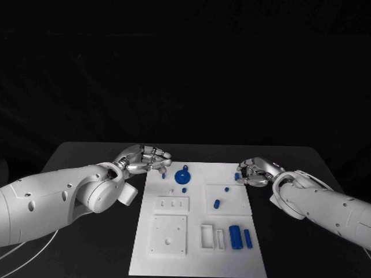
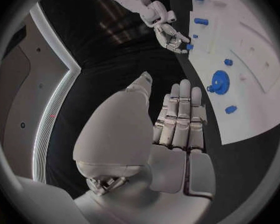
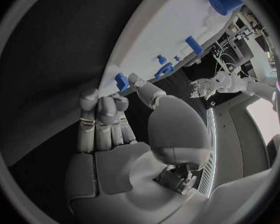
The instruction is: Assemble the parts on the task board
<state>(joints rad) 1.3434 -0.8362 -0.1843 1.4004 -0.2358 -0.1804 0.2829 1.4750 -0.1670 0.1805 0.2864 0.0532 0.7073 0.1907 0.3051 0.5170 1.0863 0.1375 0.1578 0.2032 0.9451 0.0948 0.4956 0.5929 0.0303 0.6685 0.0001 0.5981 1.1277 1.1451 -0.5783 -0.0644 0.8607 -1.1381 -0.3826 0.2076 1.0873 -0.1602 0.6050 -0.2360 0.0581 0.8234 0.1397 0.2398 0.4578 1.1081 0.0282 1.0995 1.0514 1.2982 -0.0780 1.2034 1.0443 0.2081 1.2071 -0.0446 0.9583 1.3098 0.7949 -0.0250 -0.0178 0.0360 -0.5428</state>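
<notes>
The white task board (image 1: pixel 194 255) lies in the middle of the black table. On its far part sit a blue gear (image 1: pixel 182 176) and several small blue pegs; two blue cylinders (image 1: pixel 236 234) lie near its front right. My left hand (image 1: pixel 144 159) hovers over the table by the board's far left corner, fingers stretched out and holding nothing (image 2: pixel 180 119); the gear (image 2: pixel 219 79) lies just to the right of them. My right hand (image 1: pixel 257 172) is at the board's far right edge, fingers curled, its thumb tip against a small blue peg (image 3: pixel 121 79). Whether it grips that peg is unclear.
White recessed blocks (image 1: pixel 168 234) and slotted fixtures (image 1: pixel 173 204) occupy the board's near half. Bare black table (image 1: pixel 85 153) lies left and right of the board, crossed by my white forearms. The table's far edge runs just beyond both hands.
</notes>
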